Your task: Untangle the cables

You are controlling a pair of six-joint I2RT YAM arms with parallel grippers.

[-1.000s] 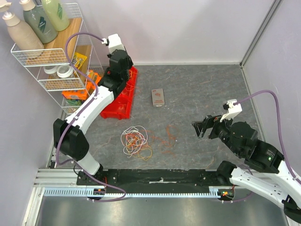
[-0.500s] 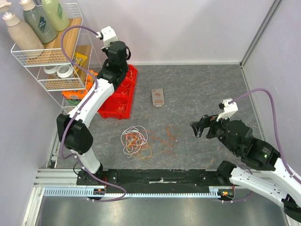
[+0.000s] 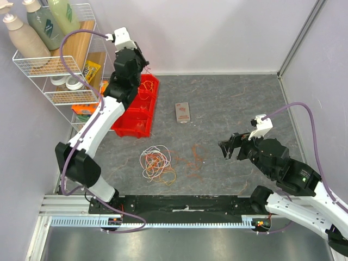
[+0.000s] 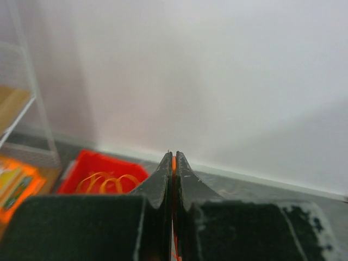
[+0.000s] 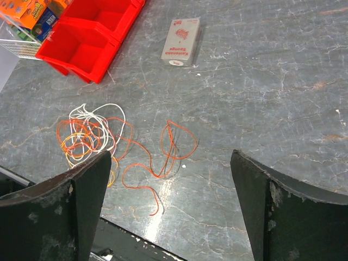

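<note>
Wire rack (image 3: 60, 66) w/ bottles (image 3: 46, 24) sits far left, not part of the job imo. Left gripper (image 4: 173, 157) is up over the red bin (image 3: 136, 124), fingers pinched tight on one orange cable (image 4: 174, 162), prob to drop it w/ the orange coil (image 3: 145, 87) already in there. Main tangle of cables (image 3: 157, 165), orange + white, lies on the grey stone-look table (image 3: 234, 103) near the front edge, pink-red strand (image 5: 174, 144) just beside it. Small box (image 3: 183, 112) further back. Right gripper (image 5: 169, 163) hangs wide open, empty, looking down at the tangle. Plain pale lilac walls (image 3: 217, 32) all round.

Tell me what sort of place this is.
Probably a robot lab test cell: a grey tabletop boxed in by plain pale lilac panels, two arms bolted to a rail at its near edge, and a wire rack of bottles.
</note>
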